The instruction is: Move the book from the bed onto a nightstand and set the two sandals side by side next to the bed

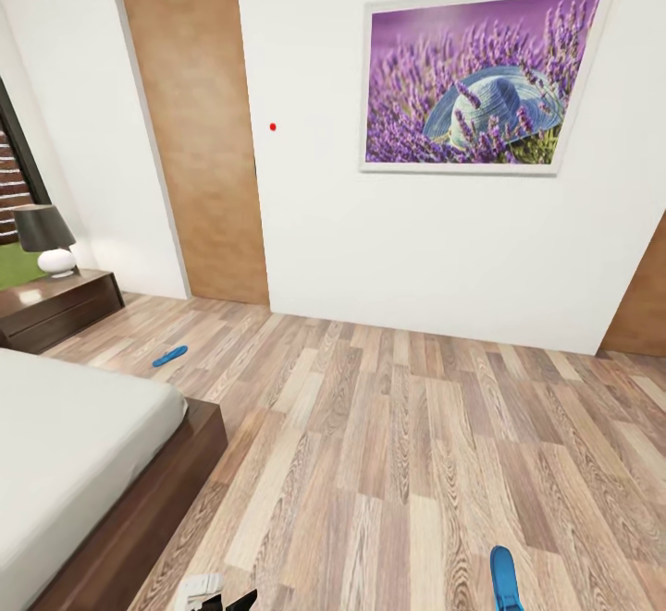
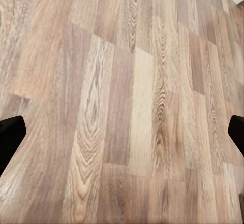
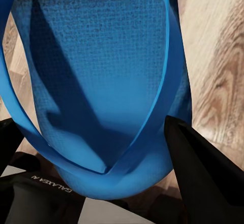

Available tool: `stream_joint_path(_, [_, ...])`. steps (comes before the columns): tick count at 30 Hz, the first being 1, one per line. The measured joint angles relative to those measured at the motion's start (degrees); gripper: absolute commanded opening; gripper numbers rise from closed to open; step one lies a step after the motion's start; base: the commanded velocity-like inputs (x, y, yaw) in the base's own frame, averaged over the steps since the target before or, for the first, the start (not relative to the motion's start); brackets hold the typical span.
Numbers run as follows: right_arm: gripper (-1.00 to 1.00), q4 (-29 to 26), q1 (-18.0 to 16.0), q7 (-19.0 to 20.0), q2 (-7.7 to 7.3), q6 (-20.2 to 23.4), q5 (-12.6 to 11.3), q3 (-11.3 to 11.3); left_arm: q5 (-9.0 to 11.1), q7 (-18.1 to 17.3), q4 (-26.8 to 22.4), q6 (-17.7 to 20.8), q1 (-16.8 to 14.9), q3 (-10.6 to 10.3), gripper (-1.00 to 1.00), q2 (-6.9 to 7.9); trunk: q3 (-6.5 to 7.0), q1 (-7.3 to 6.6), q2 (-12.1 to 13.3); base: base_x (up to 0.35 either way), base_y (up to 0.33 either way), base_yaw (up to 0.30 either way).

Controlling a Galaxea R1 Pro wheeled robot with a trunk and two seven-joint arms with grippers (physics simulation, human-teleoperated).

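R gripper (image 3: 109, 148) clamped on one sandal (image 3: 96, 76) at my 5 o'clock | L fingers (image 2: 10, 135) wide apart over floor (image 2: 122, 82) | 2nd sandal (image 1: 170, 356) at 10 o'clock betw bed (image 1: 74, 445) & door | I can't spot book

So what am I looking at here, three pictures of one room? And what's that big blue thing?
It's a simulated two-armed robot. The big picture is from its head: a bed, a nightstand with a lamp, and a sandal lying on the floor. The other two are from cameras near each claw. The left claw is open over bare planks. The right claw grips the second sandal, the blue shape seen close up.
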Motion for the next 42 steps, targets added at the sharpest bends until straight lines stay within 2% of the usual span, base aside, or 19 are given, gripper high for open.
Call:
stream_joint_path(29, [-1.0,0.0,0.0,-0.1,0.0,0.0,0.0,0.0,0.0,0.0,0.0,0.0,0.0,0.0,1.0,0.0,-2.47,0.0,0.0,0.0,0.0,-0.011])
stream_joint_path(42, [-1.0,0.0,0.0,-0.1,0.0,-0.1,0.0,0.0,0.0,0.0,0.0,0.0,0.0,0.0,1.0,0.0,-2.61,0.0,0.0,0.0,0.0,-0.009])
